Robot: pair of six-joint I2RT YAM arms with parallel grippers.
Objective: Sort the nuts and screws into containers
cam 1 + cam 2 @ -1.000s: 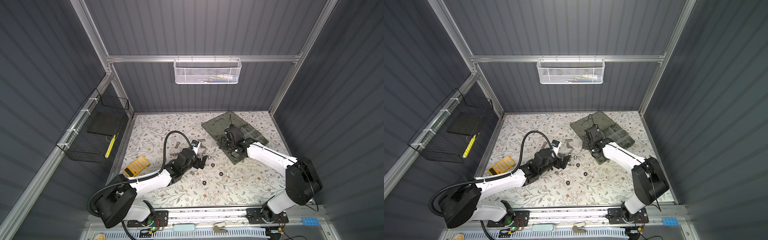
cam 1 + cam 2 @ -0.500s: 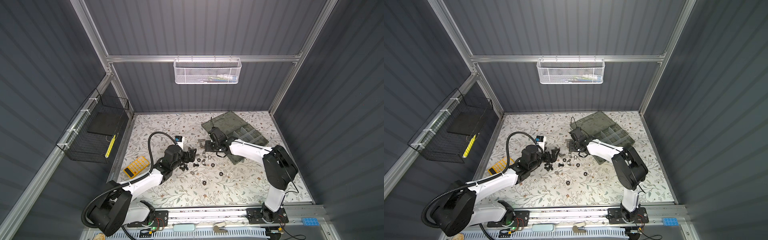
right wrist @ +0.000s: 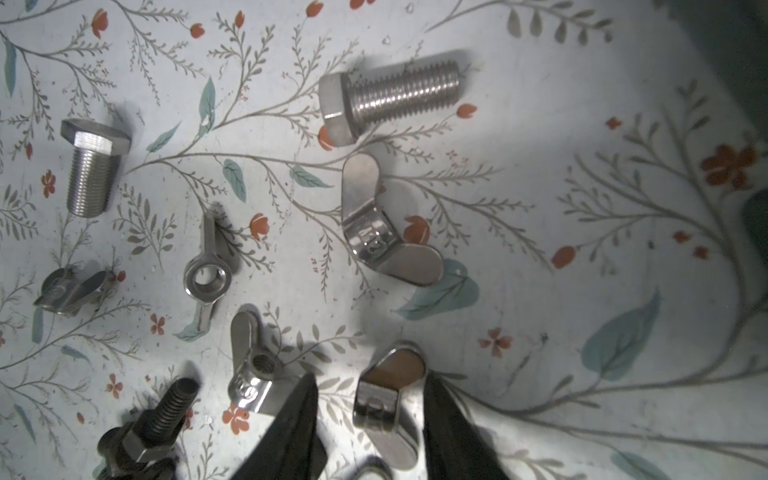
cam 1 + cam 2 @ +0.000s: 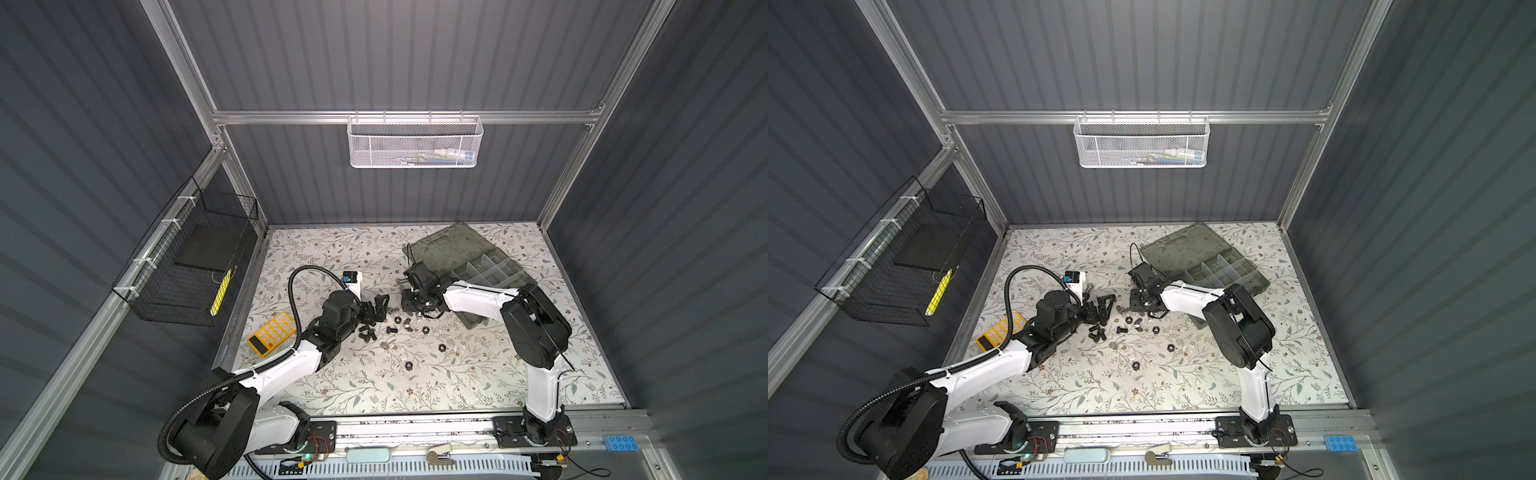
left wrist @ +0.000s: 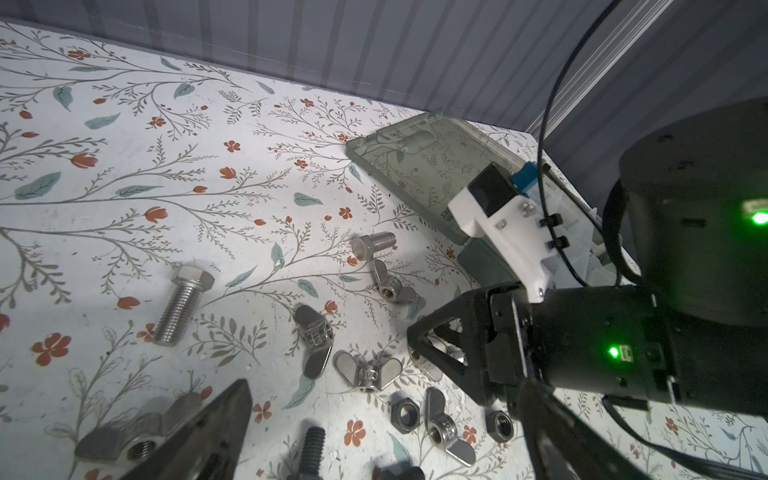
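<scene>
Right gripper point(image 3: 370, 380) stood part-open astride a silver wing nut point(image 3: 388, 401) on the floral surface point(image 4: 457, 390), one finger touching it, the other just clear; in a top view, left gripper point(image 4: 377, 308) gaped wide at 9 o'clock of the right; loose screws point(image 4: 365, 330) and nuts point(image 4: 441, 345) lay at 6 o'clock of both; containers point(image 4: 490, 270) sat at 2 o'clock.

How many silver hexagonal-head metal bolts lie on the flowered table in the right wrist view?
2. One silver bolt lies close to a silver wing nut; the other lies apart. More may be hidden.
</scene>
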